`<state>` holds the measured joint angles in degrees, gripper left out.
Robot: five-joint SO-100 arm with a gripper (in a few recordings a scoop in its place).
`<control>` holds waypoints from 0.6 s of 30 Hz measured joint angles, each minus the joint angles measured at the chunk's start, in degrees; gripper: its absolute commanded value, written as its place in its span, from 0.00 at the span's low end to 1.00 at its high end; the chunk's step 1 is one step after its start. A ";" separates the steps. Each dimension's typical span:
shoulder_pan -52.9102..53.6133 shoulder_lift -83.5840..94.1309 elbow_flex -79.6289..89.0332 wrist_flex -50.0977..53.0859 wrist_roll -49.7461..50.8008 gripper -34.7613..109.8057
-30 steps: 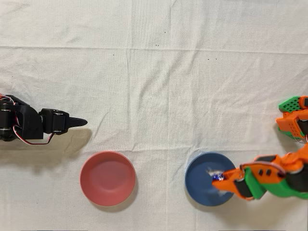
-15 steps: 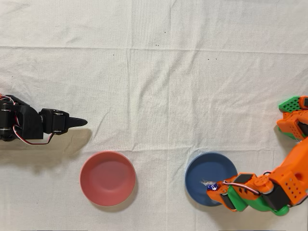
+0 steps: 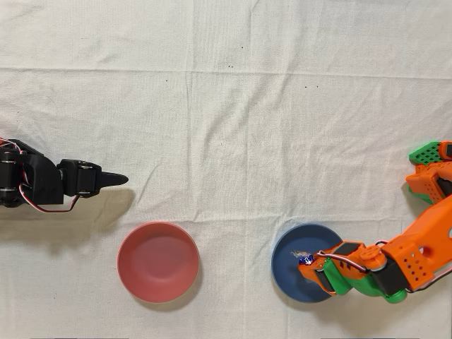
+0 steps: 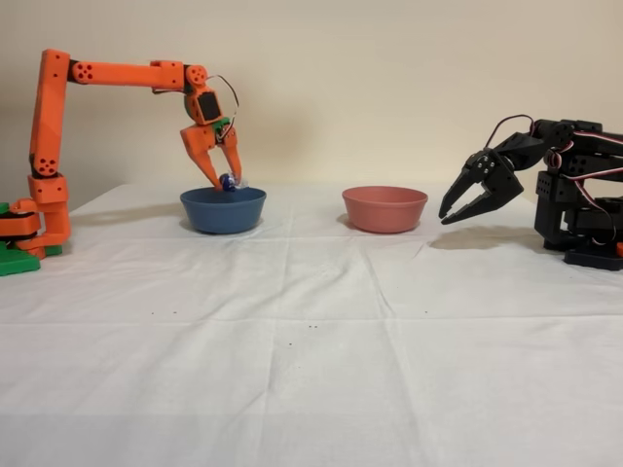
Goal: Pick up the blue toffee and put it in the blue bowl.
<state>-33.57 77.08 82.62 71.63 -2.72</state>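
- Overhead view: white cloth (image 3: 233,106) covers the whole frame; the upper half and centre are bare wrinkled fabric, lots of open room.
- Blue bowl (image 3: 293,279) sits lower right of centre, close to the bottom edge; pink bowl (image 3: 157,262) lower left of centre, well apart from it.
- Idle black arm (image 3: 49,182) at the left edge, its tip pointing right, above and left of the pink bowl.
- Orange arm (image 3: 406,265) comes in from the right edge, low in the frame; it covers the right part of the blue bowl's rim.
- Gripper (image 4: 229,181) points down over the blue bowl in the fixed view, tips just above rim level.
- Blue toffee (image 4: 226,181) is pinched between the fingertips, held above the bowl's inside, not lying in it. Overhead view puts the toffee (image 3: 305,260) over the bowl, just left of its middle, inside the rim line.
- Jaws are clamped on the toffee, narrow gap only.
- Hard to tell: whether the toffee touches the bowl rim; the clear wrapper ends are just a faint glint.
- Orange arm's base is cut off at the right edge overhead and at the left edge in the fixed view.
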 measured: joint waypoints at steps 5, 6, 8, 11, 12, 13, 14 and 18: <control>-0.35 -0.53 0.00 0.00 0.35 0.37; -0.44 -0.53 0.00 0.00 0.53 0.39; -0.53 -0.53 0.00 0.00 0.53 0.44; -0.53 -0.53 0.00 0.00 0.53 0.51; -0.53 -0.53 0.00 0.18 0.44 0.52; -0.53 -0.53 0.00 0.26 0.18 0.54; -0.53 -0.53 0.00 0.18 0.00 0.55; -0.53 -0.53 0.00 0.18 0.00 0.56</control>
<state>-34.10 76.55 82.62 71.81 -2.72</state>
